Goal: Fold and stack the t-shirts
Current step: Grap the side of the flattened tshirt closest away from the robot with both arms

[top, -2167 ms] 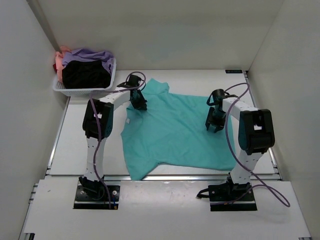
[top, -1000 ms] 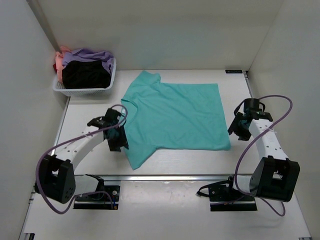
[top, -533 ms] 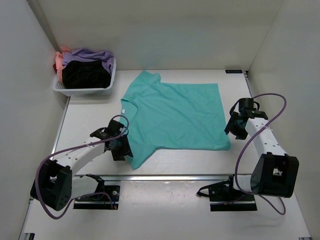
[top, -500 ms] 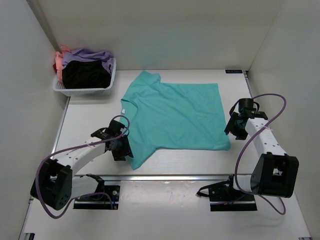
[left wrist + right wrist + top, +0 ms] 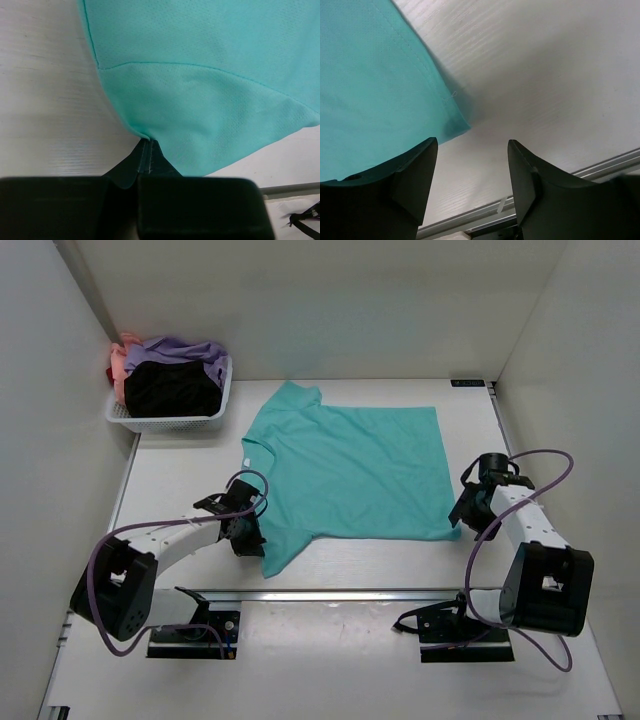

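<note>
Tabletop: left gripper newly pinched on teal t-shirt, right gripper parted near corner

You are in a robotics lab cell, not a home. Plain white panels box in the bare white table beyond the left gripper and outside the right gripper. Behind them, black plates bolt the arms by a metal rail, trailing purple cables.
</note>
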`<state>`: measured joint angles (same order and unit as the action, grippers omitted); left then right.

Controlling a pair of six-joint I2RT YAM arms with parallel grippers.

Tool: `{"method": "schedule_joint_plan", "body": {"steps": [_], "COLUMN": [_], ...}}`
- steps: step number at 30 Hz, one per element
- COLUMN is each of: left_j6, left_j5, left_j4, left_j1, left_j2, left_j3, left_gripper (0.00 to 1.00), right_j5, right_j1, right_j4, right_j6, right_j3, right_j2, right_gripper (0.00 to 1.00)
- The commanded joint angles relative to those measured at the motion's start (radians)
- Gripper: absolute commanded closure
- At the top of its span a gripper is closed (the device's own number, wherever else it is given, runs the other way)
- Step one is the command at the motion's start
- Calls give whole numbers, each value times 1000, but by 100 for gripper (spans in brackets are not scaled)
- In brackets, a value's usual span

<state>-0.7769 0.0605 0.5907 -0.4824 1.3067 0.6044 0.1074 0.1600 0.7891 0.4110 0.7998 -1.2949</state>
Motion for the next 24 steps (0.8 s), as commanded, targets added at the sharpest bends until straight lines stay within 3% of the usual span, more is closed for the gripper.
{"method": "schedule_joint_plan", "body": {"steps": [1, 12, 15, 18, 24], "left_j6": [2, 16, 10, 24, 59], "left_j5": [4, 28, 35, 19, -4], "left_j4": [3, 31, 29, 50, 164], "left_j1": [5, 28, 39, 50, 88], "left_j2": [-38, -103, -103, -118, -161], "left_j3": [15, -3, 6, 26, 106], "left_gripper": [100, 100, 100, 100, 100], "right_j5": [-23, -158, -190, -201, -179], "right_j1": [19, 38, 35, 35, 26], "right_j4": [-39, -106, -120, -137, -64], "right_j6": [32, 81, 80, 77, 78], "right_j3": [-11, -89, -114, -125, -86], "right_j2": [-15, -70, -70, -64, 8], "right_gripper": [44, 49, 66, 99, 99]}}
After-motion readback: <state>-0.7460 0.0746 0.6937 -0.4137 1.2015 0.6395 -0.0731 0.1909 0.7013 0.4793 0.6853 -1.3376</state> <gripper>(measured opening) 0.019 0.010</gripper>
